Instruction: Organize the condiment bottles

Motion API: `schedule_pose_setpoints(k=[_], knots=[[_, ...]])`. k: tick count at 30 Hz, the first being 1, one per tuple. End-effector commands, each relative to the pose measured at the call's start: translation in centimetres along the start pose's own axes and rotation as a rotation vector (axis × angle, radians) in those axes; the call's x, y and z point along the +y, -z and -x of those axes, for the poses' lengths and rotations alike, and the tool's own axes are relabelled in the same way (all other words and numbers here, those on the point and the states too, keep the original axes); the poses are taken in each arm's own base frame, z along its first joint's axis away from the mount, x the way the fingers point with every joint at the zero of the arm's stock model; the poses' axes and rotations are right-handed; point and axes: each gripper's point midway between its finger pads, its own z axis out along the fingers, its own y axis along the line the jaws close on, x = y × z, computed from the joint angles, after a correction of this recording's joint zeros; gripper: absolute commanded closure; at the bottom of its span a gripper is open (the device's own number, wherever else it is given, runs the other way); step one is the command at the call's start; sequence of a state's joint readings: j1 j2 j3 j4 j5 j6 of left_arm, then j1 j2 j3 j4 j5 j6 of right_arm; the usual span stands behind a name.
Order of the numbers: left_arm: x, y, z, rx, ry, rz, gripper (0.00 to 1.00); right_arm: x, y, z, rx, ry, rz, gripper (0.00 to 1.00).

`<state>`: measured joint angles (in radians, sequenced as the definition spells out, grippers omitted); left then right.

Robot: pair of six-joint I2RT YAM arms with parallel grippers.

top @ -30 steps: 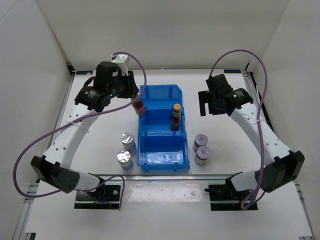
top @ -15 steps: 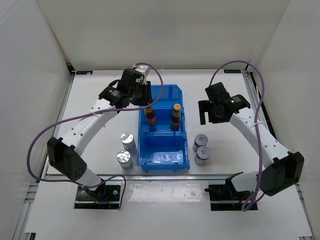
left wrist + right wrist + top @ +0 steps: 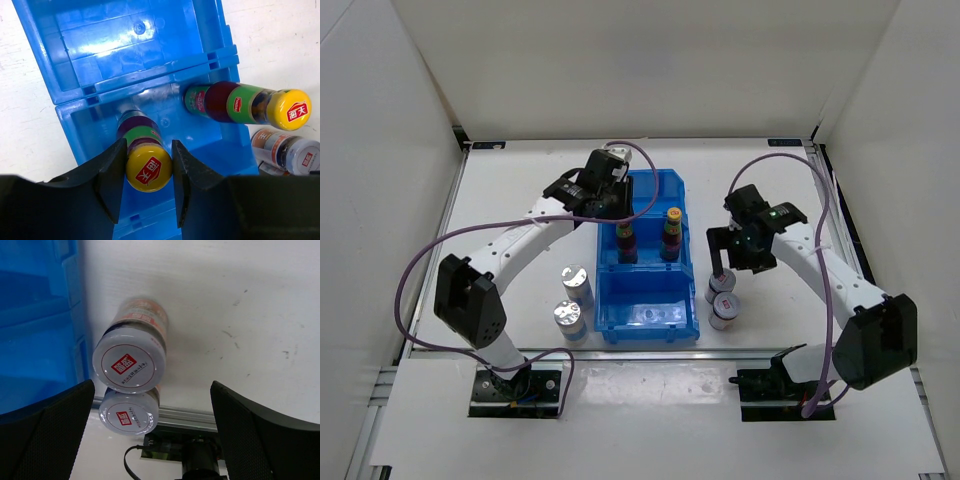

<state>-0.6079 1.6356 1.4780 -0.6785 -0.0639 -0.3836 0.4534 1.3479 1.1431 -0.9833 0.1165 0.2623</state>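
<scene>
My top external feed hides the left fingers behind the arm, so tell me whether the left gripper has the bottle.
Observer: Left wrist view: the left gripper is shut on the yellow-capped bottle, a finger pressed to each side of its cap, inside the blue bin, middle compartment.
Operator: Now report the right gripper.
Observer: Right wrist view: the right gripper is open, fingers wide apart above a white-topped shaker standing outside the bin.

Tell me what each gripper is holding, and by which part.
Left gripper: the yellow-capped bottle, pinched at its cap and neck. Right gripper: nothing, jaws open above a red-marked shaker.
</scene>
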Motion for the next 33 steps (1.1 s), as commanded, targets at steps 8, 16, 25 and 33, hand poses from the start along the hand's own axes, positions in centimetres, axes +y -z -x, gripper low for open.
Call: schedule_pose_setpoints(k=[8, 16, 25, 33], knots=[[-0.3, 0.6, 1.3, -0.068, 0.026, 0.0, 0.35, 3.1, -1.8, -0.7, 0.049, -0.025, 0.167, 0.0], [-1.2, 2.6, 4.0, -0.132, 0.013, -0.026, 0.0, 2.6, -3.2, -1.4, 0.092, -0.037, 0.131, 0.04], [0.7, 10.7, 8.7, -0.354, 0.035, 0.007, 0.0, 2.6, -3.9, -2.3, 0.133, -0.039, 0.129, 0.34], [6.7, 15.1, 5.6, -0.422, 0.128, 0.099, 0.0, 1.9, -2.4, -0.9, 0.133, -0.045, 0.071, 0.91]])
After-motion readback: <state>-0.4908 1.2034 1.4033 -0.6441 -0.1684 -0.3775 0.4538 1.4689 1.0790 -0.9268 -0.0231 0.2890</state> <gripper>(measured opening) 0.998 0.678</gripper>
